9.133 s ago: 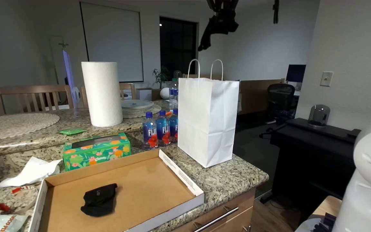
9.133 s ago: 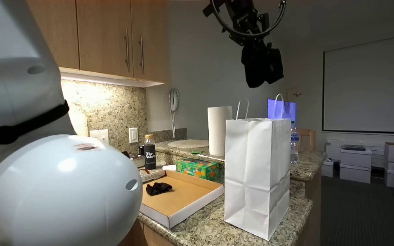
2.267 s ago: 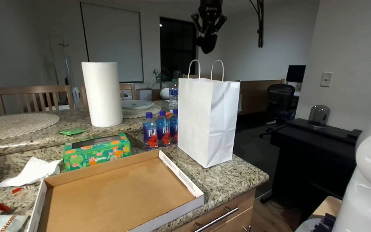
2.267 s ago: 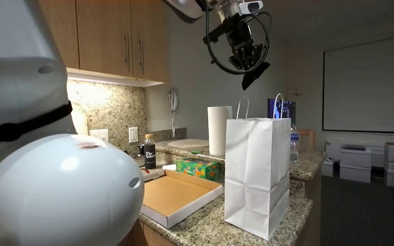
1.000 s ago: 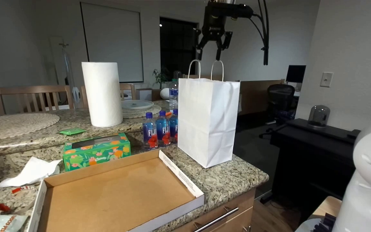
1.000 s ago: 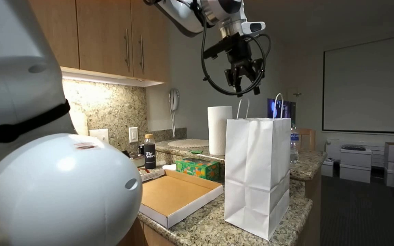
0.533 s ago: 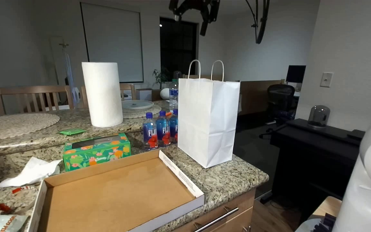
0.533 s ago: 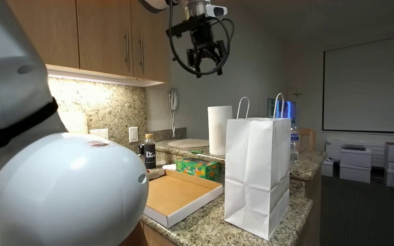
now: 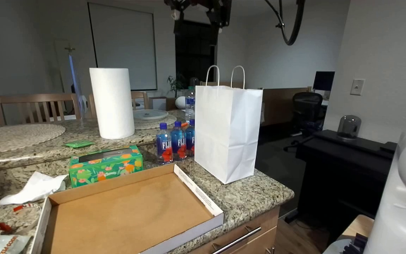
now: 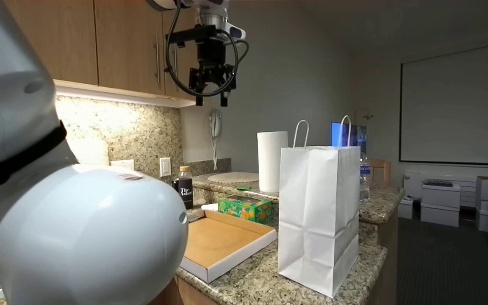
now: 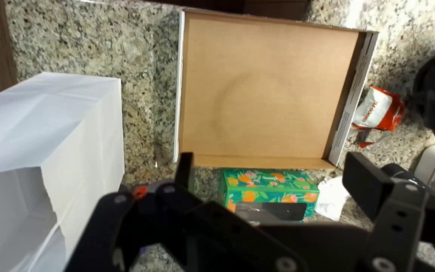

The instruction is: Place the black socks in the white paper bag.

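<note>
The white paper bag (image 9: 226,134) stands upright on the counter, its two handles up, in both exterior views. In the wrist view the bag (image 11: 85,132) fills the left side, and only part of its inside shows. No black socks are visible; they are hidden or out of view. My gripper (image 10: 212,101) hangs high, away from the bag on the cardboard tray's side, pointing down. Its fingers (image 11: 368,185) are spread wide with nothing between them.
A shallow cardboard tray (image 9: 129,215) lies beside the bag. Behind it are a green tissue box (image 9: 106,167) and several water bottles (image 9: 164,144). A paper towel roll (image 9: 113,102) stands on the raised ledge. The bag's handles (image 10: 301,133) rise above its rim.
The black sock lying in the tray earlier is gone. A black sock hung from my gripper over the bag; the jaws then opened. Since then the gripper has moved away from the bag.
</note>
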Available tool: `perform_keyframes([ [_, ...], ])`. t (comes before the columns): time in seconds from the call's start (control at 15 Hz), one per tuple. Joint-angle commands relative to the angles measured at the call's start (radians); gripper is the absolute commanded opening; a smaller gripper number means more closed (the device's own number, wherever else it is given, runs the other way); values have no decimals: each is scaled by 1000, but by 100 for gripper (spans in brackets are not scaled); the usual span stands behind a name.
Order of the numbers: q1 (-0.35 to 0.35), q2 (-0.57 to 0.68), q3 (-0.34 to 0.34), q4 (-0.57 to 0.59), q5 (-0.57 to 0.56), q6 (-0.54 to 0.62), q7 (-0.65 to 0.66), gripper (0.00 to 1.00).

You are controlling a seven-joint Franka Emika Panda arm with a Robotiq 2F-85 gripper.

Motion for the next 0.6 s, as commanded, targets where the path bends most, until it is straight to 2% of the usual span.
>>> perform_keyframes([
  [0.0, -26, -38, 55, -68, -27, -13, 66, 100],
  [0.13, -23, -74, 82, -126, -43, 14, 83, 100],
  [0.2, -20, -16, 60, -60, -17, -5, 48, 100],
  [0.53, -19, -19, 64, -65, -19, -5, 50, 100],
])
